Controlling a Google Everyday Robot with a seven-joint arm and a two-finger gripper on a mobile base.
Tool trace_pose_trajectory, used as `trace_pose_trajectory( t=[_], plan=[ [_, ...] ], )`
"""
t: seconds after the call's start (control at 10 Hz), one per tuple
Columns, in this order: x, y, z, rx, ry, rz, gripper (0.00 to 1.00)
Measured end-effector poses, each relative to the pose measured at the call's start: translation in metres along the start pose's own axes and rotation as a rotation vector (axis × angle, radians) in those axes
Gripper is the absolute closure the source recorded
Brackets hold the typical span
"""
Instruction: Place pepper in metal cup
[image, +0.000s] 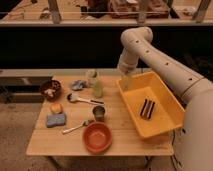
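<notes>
The gripper (126, 81), jaws apart above the yellow plastic bin (163, 119), could topple the upright small pale yellow-green pepper (98, 90) by approaching off-centre.

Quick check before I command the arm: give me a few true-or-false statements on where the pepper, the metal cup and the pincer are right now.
1. The pepper lies inside the metal cup. False: it stands on the table behind the cup, beside the jar.
2. The pincer hangs at the yellow bin's far left corner. True.
3. The pincer grips the pepper. False: it is open, empty and apart from the pepper.
4. The orange bowl sits in front of the metal cup. True.
</notes>
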Motion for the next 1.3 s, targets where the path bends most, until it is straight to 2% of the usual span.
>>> trace_pose_trajectory(
  t=[0.1, 0.3, 0.5, 0.7, 0.8, 1.0, 1.1, 1.2, 1.3],
  plan=[
    [0.001, -0.006, 0.005, -0.015, -0.020, -0.007, 0.20],
    [-0.004, -0.033, 0.011, -0.009, -0.071, -0.003, 0.20],
    [-0.004, -0.074, 0.015, 0.027, -0.145, 0.025, 0.20],
    [-0.018, -0.103, 0.016, 0.066, -0.206, 0.046, 0.20],
    [-0.027, -0.116, 0.017, 0.112, -0.280, 0.098, 0.20],
    [-0.038, -0.126, 0.021, 0.173, -0.393, 0.192, 0.20],
    [-0.059, -0.124, 0.029, 0.206, -0.496, 0.257, 0.20],
    [-0.070, -0.121, 0.032, 0.235, -0.554, 0.307, 0.20],
    [-0.074, -0.121, 0.034, 0.253, -0.580, 0.340, 0.20]
  ],
)
